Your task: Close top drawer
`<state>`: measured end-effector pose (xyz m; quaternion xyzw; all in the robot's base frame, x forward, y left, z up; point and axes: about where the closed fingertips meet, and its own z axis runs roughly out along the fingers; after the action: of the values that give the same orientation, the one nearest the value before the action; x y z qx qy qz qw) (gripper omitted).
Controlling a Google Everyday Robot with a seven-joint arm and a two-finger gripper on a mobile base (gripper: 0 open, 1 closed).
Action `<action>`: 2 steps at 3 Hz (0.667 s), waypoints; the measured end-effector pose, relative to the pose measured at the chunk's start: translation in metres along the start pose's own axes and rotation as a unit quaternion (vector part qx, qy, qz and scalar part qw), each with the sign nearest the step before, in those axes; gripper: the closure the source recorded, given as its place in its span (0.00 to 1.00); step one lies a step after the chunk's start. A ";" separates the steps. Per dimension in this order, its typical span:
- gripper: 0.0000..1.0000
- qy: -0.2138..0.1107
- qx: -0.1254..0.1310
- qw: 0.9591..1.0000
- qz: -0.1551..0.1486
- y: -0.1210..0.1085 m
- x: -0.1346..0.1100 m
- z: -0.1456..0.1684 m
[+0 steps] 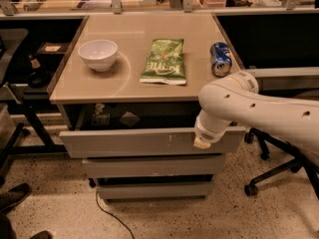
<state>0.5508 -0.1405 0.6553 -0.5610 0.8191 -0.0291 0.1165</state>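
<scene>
The top drawer (134,141) is a wide grey metal drawer pulled partly out from under the beige tabletop (134,81). Its plain front panel carries small white scuffs. Paper scraps and a card (128,118) lie in its dark inside. My gripper (202,142) hangs from the white arm (249,106) at the right end of the drawer's front panel, against or just in front of it. The arm doesn't hide the drawer's right corner.
On the tabletop stand a white bowl (98,54), a green snack bag (165,61) and a blue soda can (220,58) on its side. Two narrower grey drawer fronts (149,166) sit below. An office chair base (269,176) stands at right, a shoe (12,197) at bottom left.
</scene>
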 end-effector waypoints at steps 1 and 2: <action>0.36 0.000 0.000 1.000 0.000 0.000 0.000 0.000; 0.12 0.000 0.000 1.000 0.000 0.000 0.000 0.000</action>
<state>0.5508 -0.1405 0.6553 -0.5610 0.8190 -0.0291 0.1165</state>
